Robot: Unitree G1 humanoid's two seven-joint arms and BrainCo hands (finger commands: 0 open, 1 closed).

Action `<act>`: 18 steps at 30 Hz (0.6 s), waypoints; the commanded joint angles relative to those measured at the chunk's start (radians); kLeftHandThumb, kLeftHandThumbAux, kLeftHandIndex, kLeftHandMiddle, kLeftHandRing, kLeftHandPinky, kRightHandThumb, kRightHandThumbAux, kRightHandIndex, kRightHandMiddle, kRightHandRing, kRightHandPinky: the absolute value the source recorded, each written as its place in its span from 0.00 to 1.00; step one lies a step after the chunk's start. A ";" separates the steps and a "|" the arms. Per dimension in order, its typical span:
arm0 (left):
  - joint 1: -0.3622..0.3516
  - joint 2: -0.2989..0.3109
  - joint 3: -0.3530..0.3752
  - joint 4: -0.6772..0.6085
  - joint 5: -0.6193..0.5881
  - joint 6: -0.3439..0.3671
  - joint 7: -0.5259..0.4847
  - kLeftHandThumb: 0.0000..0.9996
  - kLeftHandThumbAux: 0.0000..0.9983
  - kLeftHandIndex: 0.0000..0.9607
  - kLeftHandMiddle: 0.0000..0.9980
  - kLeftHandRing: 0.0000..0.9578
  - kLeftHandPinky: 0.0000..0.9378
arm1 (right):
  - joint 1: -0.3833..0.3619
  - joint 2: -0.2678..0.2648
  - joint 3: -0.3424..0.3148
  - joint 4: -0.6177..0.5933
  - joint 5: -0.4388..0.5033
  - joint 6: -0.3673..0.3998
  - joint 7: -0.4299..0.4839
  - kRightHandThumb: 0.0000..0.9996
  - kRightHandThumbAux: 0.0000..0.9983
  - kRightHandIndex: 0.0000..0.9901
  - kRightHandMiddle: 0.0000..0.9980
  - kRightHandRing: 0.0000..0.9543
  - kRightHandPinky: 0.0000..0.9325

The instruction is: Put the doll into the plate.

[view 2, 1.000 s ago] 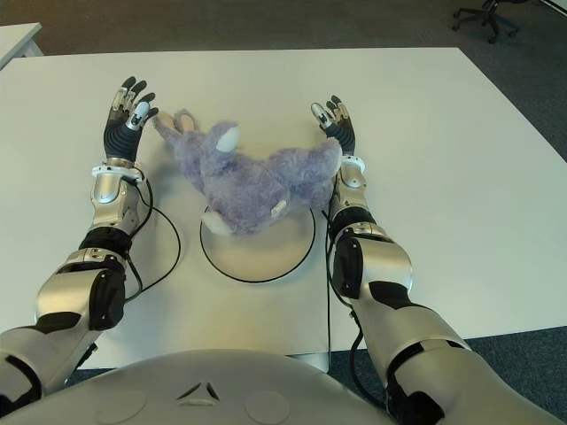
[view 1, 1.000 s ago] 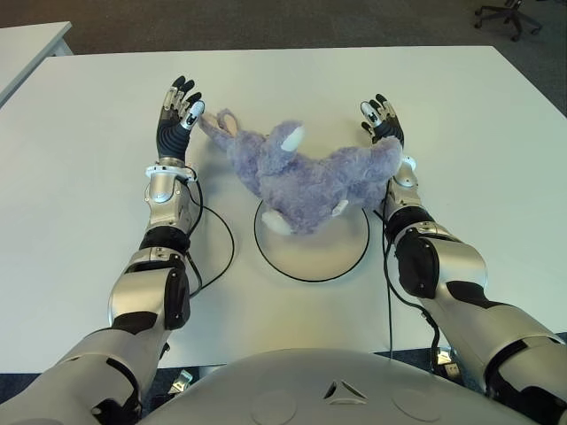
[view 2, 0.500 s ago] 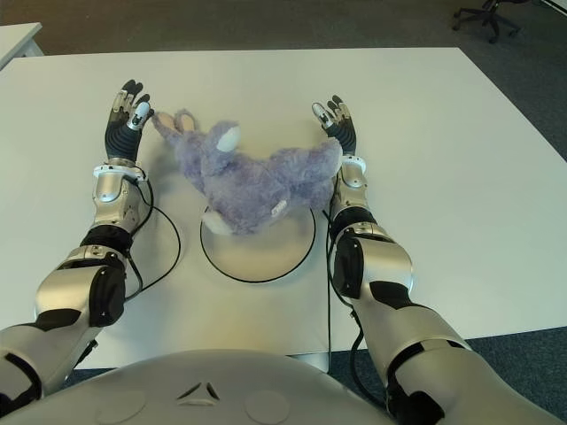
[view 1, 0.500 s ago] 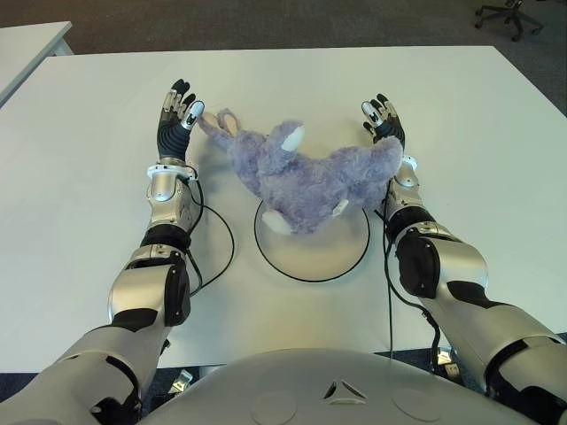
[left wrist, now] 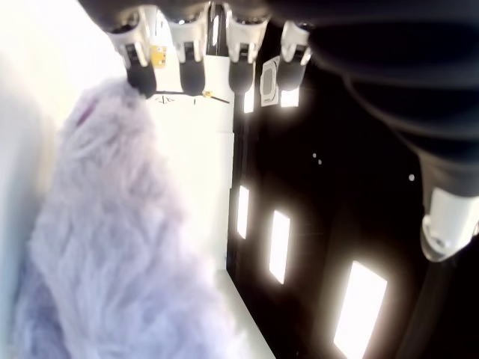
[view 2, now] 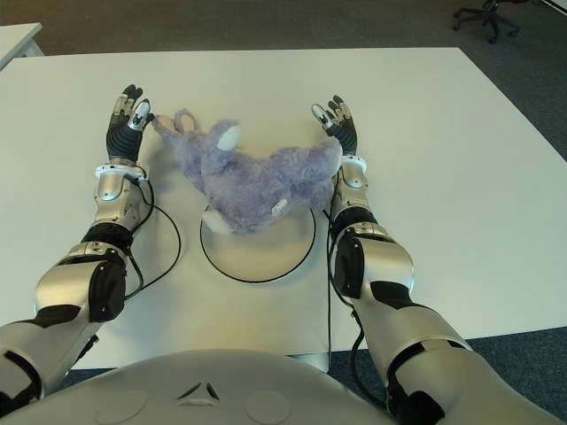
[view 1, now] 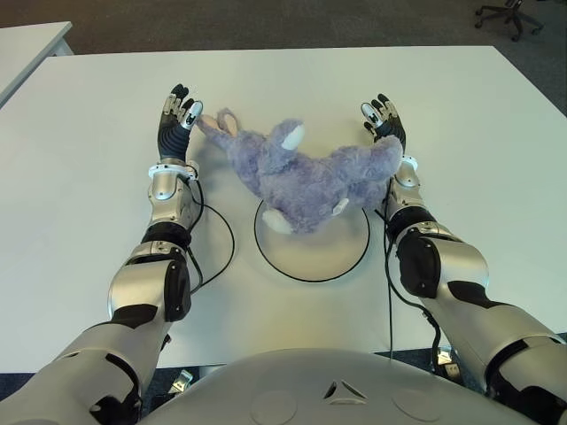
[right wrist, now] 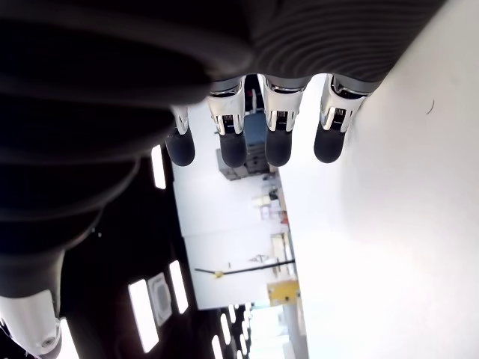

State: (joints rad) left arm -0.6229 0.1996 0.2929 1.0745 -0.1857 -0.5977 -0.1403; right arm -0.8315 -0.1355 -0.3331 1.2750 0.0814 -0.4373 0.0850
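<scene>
The doll [view 1: 306, 177], a fluffy lavender plush with white patches, is lying across the far part of the plate [view 1: 312, 258], its lower body overlapping the plate's far rim while its head and long ears are stretching out to the far left over the table [view 1: 292, 80]. The near half of the plate, a flat white disc with a thin dark edge, is showing bare.

The left hand [view 1: 175, 122] is sitting just left of the doll's ear tip, palm turned toward the plush, with its fingers [left wrist: 187, 60] extended and spread, gripping nothing; in the left wrist view one fingertip is showing right at the fur, though whether it is touching cannot be told. The right hand [view 1: 382, 121] is standing just at the doll's right end, also with straight, opened fingers [right wrist: 278, 138] holding nothing, and its wrist view is showing only bare table and room beyond the fingertips.

Both forearms are reaching forward over the white table on either side of the plate. A black cable [view 1: 215, 232] is looping on the table between the left arm and the plate. An office chair [view 1: 509, 15] is standing on the floor at the far right.
</scene>
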 commanded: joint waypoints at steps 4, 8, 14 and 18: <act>0.006 -0.005 0.006 0.035 0.007 0.011 0.030 0.01 0.53 0.01 0.09 0.10 0.14 | 0.075 0.011 -0.013 0.049 0.014 0.042 -0.001 0.07 0.62 0.03 0.07 0.07 0.09; 0.006 -0.006 0.007 0.041 0.010 0.011 0.042 0.01 0.53 0.01 0.10 0.11 0.13 | 0.075 0.010 -0.014 0.049 0.016 0.042 0.002 0.08 0.62 0.03 0.07 0.07 0.09; 0.008 -0.010 0.010 0.055 0.011 0.006 0.052 0.02 0.54 0.01 0.10 0.11 0.14 | 0.075 0.009 -0.014 0.049 0.015 0.041 0.001 0.08 0.62 0.03 0.08 0.08 0.10; 0.008 -0.012 0.011 0.060 0.011 0.006 0.056 0.02 0.55 0.01 0.09 0.11 0.13 | 0.075 0.008 -0.015 0.049 0.015 0.041 0.003 0.08 0.62 0.03 0.08 0.08 0.10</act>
State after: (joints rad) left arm -0.6361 0.1999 0.2987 1.1055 -0.1765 -0.5976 -0.1017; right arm -0.8313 -0.1406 -0.3389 1.2772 0.0835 -0.4372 0.0888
